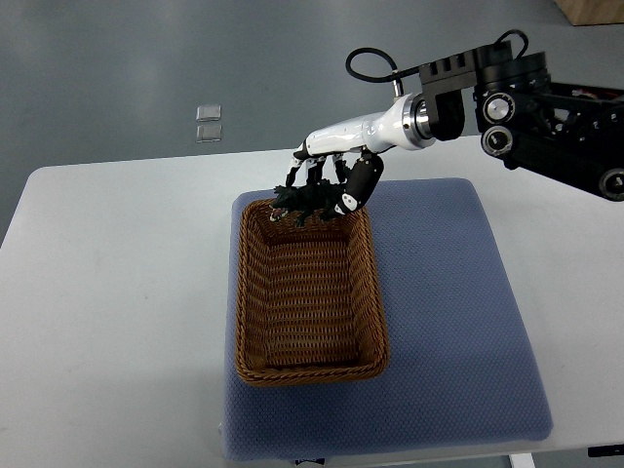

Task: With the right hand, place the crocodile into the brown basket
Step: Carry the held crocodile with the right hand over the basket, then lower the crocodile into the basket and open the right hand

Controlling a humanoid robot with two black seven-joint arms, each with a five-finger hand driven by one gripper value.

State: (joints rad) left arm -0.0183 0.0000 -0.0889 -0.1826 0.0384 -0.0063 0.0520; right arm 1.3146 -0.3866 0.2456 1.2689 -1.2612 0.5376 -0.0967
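The white-and-black right hand [331,180] grips the dark green toy crocodile [304,200] over the brown woven wicker basket's [255,292] far end — upper centre of frame — poised for release.

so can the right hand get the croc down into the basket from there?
Probably yes. The right hand grips the croc over the far end of the basket, which is open-topped and looks empty. Nothing sits between them. Whether the croc already touches the rim, I can't tell.

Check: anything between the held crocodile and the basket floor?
Nothing. In the top view the right hand holds the crocodile over the far end of the basket; the woven floor beneath is bare.
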